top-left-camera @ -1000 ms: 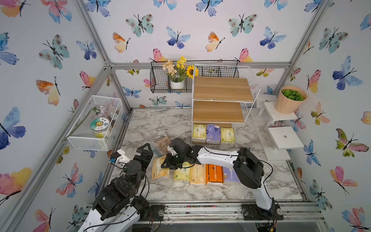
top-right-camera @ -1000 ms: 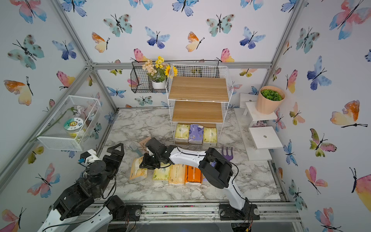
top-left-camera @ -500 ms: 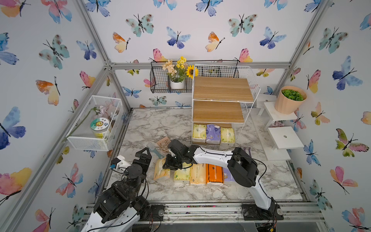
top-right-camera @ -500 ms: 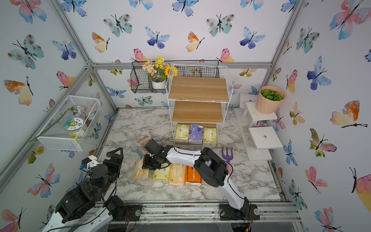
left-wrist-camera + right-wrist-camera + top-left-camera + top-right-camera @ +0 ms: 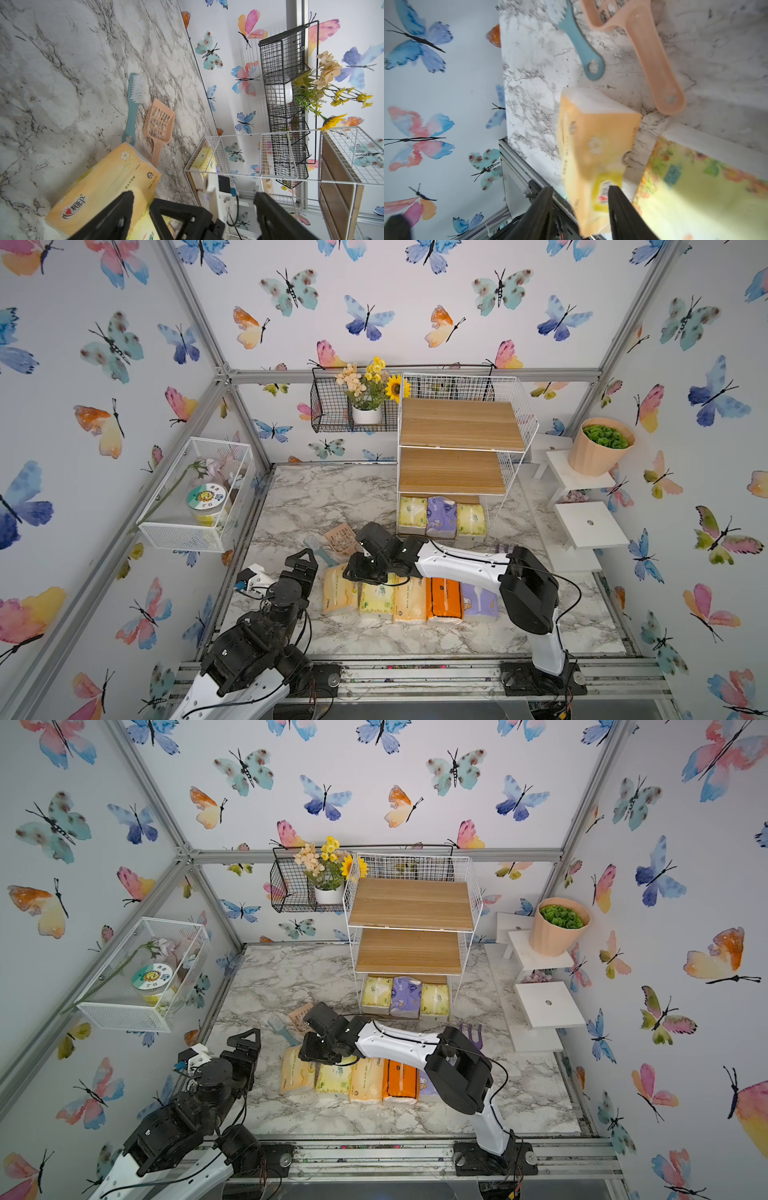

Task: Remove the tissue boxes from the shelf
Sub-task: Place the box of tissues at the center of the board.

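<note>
**Surface** (image 5: 332,497): marble-patterned. It carries the shelf at the back and the cleared packs at the front.

**Shelf** (image 5: 461,425): the top and middle boards are bare. The bottom tier holds three tissue packs (image 5: 441,514) side by side, a lavender one between a pale yellow one and a yellow-green one. These remain to be removed.

**Row of five tissue packs** (image 5: 409,599): they lie on the surface, touching one another, well apart from the shelf. I judge the task a little past halfway, with five out and three left.

**Peach pack** (image 5: 338,589): it forms the end of that row on my left arm's side. It rests on the surface near the handle of a peach scoop (image 5: 160,124).

**Right end effector** (image 5: 580,188): it sits over the far end of the peach pack with its fingers astride it. The wrist view is blurred but shows a gap between one finger and the wrapper. I record it as released, not clamped.

**Left end effector** (image 5: 193,195): it is spread wide and empty, hovering just beside the peach pack.

**Change against a second ago:** the count is the same, five on the surface and three on the shelf. The peach pack has straightened and moved closer to the rest of the row, and both arms have shifted only slightly.
</note>
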Controlling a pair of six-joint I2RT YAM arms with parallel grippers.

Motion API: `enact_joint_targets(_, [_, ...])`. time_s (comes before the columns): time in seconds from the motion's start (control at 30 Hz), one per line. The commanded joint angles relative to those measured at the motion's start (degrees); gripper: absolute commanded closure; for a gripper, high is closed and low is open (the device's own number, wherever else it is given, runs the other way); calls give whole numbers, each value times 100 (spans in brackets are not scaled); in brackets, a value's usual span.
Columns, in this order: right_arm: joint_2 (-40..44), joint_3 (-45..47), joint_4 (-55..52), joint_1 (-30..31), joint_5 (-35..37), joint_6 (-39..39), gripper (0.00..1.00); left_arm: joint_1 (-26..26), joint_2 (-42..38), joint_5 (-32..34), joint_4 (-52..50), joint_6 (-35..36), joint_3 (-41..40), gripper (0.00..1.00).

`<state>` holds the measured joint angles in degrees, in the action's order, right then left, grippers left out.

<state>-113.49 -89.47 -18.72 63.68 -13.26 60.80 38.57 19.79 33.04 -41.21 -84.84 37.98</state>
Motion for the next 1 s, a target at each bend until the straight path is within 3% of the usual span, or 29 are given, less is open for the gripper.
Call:
enact_joint_targets(0.0, [352, 227, -216, -57, 350, -163, 64, -31, 84, -160, -55, 2, -17, 5])
enact_joint_targets(0.13, [619, 506, -202, -134, 302, -230, 76, -33, 147, -274, 80, 22, -61, 5])
enact_joint_targets(0.3, [1116, 915, -174, -289, 575, -326, 76, -29, 196, -571, 591, 235, -233, 5])
enact_joint_targets(0.4, [1577, 1318, -211, -409, 1054, -367, 73, -30, 302, -964, 1195, 463, -446, 6])
enact_joint_targets(0.67, [2707, 2750, 7, -1100, 1443, -77, 68, -31, 1122, -2000, 2658, 756, -778, 11])
enact_joint_targets(0.97, [3427, 4155, 543, -2209, 1933, 738, 57, -33, 1872, -2595, 3628, 708, -940, 12])
